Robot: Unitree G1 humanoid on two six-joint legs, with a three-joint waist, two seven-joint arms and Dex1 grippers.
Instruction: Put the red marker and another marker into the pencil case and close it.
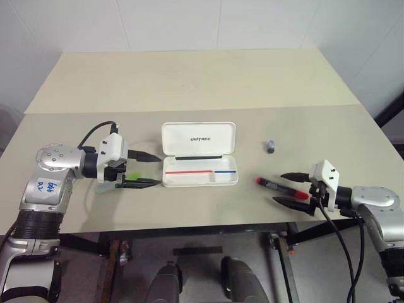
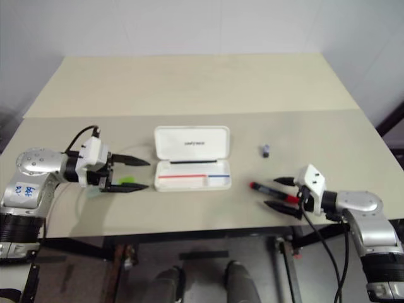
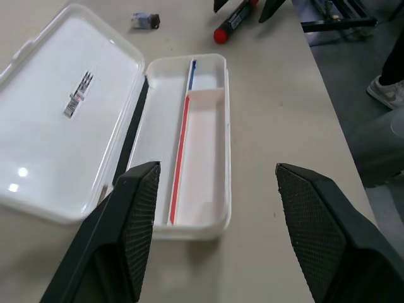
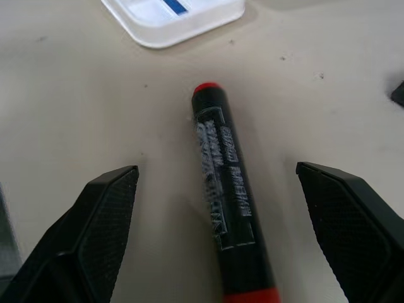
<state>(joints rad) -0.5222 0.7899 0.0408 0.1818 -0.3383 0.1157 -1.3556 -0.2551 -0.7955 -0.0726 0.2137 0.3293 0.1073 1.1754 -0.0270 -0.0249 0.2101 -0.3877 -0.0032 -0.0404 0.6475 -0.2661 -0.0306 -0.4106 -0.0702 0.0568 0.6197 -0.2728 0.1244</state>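
Open pencil case [image 1: 200,161] mid-table, both grippers spread wide, empty.
Red marker [image 1: 282,187] at its 4 o'clock, between right gripper [image 1: 289,188] fingers; green marker [image 1: 133,175], seemingly, under left gripper [image 1: 153,170], 9 o'clock.

We saw a beige table [image 1: 208,82] and 1 small dark object [image 1: 270,146] lying on it, too small to identify.

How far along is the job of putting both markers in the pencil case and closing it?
Done: nothing is packed; the pencil case lies open on the table with no marker inside.
In hand: the right gripper is open around the red marker, which lies on the table, not yet gripped. The left gripper is open beside the green marker.
Left: grasp and place both markers, then shut the lid.
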